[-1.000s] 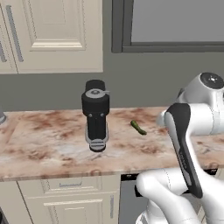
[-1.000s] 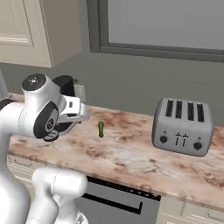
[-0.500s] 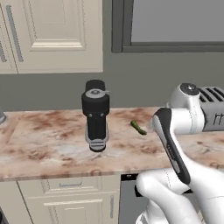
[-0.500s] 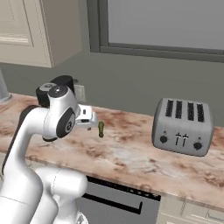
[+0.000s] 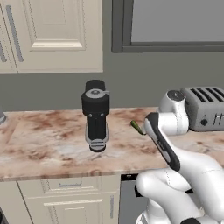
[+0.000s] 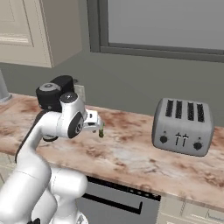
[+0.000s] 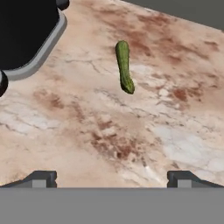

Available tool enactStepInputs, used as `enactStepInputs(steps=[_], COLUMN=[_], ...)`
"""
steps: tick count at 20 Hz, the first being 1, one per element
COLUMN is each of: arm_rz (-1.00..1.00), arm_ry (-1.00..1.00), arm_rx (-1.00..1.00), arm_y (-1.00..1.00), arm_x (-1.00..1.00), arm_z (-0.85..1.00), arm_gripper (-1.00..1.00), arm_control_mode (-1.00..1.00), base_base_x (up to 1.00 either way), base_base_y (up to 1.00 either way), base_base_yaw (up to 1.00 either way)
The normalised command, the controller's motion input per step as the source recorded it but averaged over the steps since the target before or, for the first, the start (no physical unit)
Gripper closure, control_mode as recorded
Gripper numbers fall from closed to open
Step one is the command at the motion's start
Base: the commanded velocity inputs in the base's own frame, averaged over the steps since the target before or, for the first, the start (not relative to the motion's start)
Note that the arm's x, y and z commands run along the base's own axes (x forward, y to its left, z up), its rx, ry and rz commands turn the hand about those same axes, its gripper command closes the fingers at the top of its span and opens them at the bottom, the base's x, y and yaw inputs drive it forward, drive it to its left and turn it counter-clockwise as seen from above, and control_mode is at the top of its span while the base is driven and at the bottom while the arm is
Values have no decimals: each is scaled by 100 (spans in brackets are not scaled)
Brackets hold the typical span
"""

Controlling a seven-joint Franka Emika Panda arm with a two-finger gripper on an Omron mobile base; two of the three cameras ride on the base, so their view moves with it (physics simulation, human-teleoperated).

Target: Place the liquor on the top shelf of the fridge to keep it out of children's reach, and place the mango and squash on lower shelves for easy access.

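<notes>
One task item, the squash [image 7: 124, 66], lies on the desk [image 7: 131, 131] beside the coffee machine [image 5: 95, 114], ungrasped; the hand [image 7: 111, 179] hovers spread above it, so shelving looks hardly begun.

You face a kitchen surface [image 5: 52, 144] of brown-veined marble, running along a flat grey wall [image 5: 144, 83]. Cream panelled upper cabinets [image 5: 52, 35] hang at left; a dark-framed window [image 6: 162, 26] sits above the right half. Cream drawers [image 5: 70, 186] line the front below. A black coffee machine [image 5: 95, 114] stands mid-surface, a grey four-slot toaster [image 6: 183, 126] well to its right. Light is even and shadowless.
</notes>
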Motion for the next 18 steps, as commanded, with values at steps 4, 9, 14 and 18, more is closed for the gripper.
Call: enactStepInputs(steps=[4, 9, 14, 18], arm_rz=[0, 0, 0, 0], arm_ry=[10, 12, 9, 5], arm_rx=[0, 0, 0, 0], arm_y=[-5, -6, -5, -3], arm_x=[45, 45, 39, 28], arm_z=[-16, -9, -4, -12], arm_gripper=[-100, -100, -100, -100], arm_control_mode=[-100, -100, -100, -100], base_base_x=[0, 0, 0, 0], base_base_y=[0, 0, 0, 0], base_base_yaw=[0, 0, 0, 0])
